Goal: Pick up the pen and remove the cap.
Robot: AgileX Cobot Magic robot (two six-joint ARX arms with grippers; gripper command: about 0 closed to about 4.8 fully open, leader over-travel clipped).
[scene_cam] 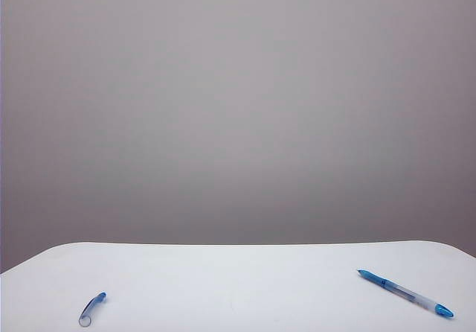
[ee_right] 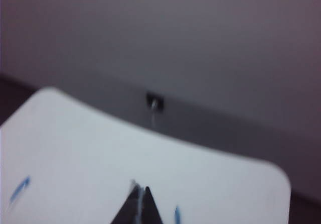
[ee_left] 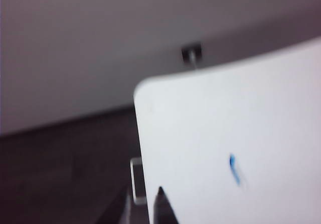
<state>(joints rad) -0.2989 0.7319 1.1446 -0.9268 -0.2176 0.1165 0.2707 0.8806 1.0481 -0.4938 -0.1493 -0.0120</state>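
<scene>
Two blue-and-clear items lie on the white table [scene_cam: 238, 287] in the exterior view, well apart from each other and with no arm or gripper in sight. The pen [scene_cam: 405, 294] rests flat near the table's right front, a slim clear barrel with a pointed blue tip toward the middle and a blue end toward the right edge. The cap [scene_cam: 92, 309] lies near the left front: a short translucent tube, blue-tinted, with a blue clip at its far end. The tabletop is smooth and matte with rounded corners, set against a plain grey wall.

In the left wrist view, blurred, the left gripper [ee_left: 143, 204] shows only as two dark pointed fingertips hanging over the table's left edge, with a small gap between them and nothing in that gap. Whether the jaws are parted or nearly closed cannot be told from this. A small blue streak, the cap [ee_left: 234, 170], lies on the white surface, clear of the fingertips.

In the right wrist view, also blurred, the right gripper [ee_right: 140, 204] is clenched, its two dark fingertips meeting in a point and gripping nothing. It hangs above the table. A blue smear [ee_right: 20, 190] lies off to one side and a smaller blue mark [ee_right: 177, 214] just beside the tips; which of them is the pen cannot be told.
</scene>
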